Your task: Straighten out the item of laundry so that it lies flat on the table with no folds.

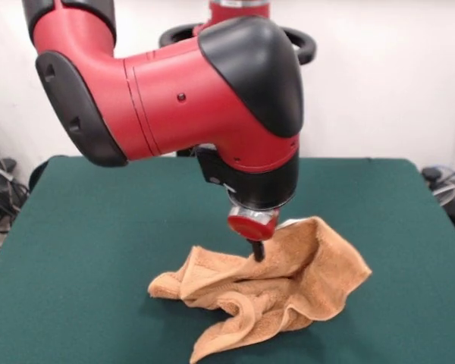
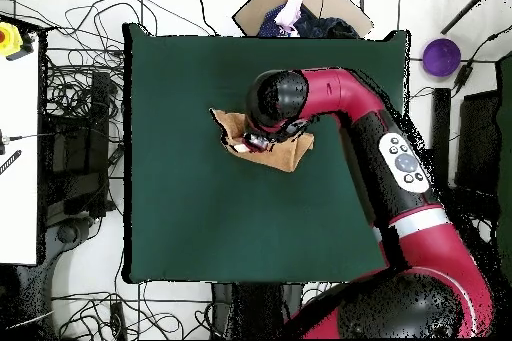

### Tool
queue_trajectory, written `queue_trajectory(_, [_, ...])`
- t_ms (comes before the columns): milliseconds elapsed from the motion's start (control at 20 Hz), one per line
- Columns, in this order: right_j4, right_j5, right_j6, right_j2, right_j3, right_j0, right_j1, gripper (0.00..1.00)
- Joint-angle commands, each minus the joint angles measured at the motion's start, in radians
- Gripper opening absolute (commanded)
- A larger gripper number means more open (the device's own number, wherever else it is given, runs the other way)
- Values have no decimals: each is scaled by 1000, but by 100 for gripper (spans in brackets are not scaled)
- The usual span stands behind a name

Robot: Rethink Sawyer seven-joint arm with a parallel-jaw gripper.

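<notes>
The orange-tan towel point(image 1: 296, 277) lies crumpled in a heap with several folds on the dark green table point(image 1: 98, 227), right of centre and near the front edge in the front view. Its small white tag point(image 1: 290, 223) shows at the raised far edge. My gripper point(image 1: 257, 252) points straight down into the top of the heap, its narrow black tips together and pinching a fold of the cloth. In the overhead view the arm's wrist hides part of the towel point(image 2: 292, 151) and most of the gripper; the table point(image 2: 200, 207) spreads wide around them.
The red and black arm point(image 1: 174, 91) hangs over the table's middle. Off the table, a cardboard box with clothes point(image 2: 300, 2), a purple round object point(image 2: 441, 57), tangled cables point(image 2: 70, 107) and a white side table point(image 2: 15, 157).
</notes>
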State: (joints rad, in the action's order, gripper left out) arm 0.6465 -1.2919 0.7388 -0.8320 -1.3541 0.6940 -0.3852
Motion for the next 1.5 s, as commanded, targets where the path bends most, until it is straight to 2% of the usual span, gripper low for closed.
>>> queue_trajectory(50, [-61, 0, -230, -75, -91, 9, 43, 100])
queue_trajectory(250, [-94, 22, -237, -90, -103, 12, 33, 100])
queue_trajectory(500, [-110, 86, -257, -116, -120, 29, 62, 100])
queue_trajectory(550, [-111, 90, -261, -122, -124, 34, 67, 0])
queue_trajectory(850, [-116, 102, -226, -131, -126, 31, 66, 0])
queue_trajectory(1000, [-94, 109, -248, -137, -132, 32, 58, 0])
queue_trajectory(1150, [-84, 122, -223, -126, -146, 31, 42, 0])
queue_trajectory(1250, [-68, 99, -190, -99, -171, 25, -1, 0])
queue_trajectory(1350, [-60, 81, -102, -63, -245, 28, -85, 0])
queue_trajectory(1500, [-60, 135, 51, -31, -422, 41, -220, 0])
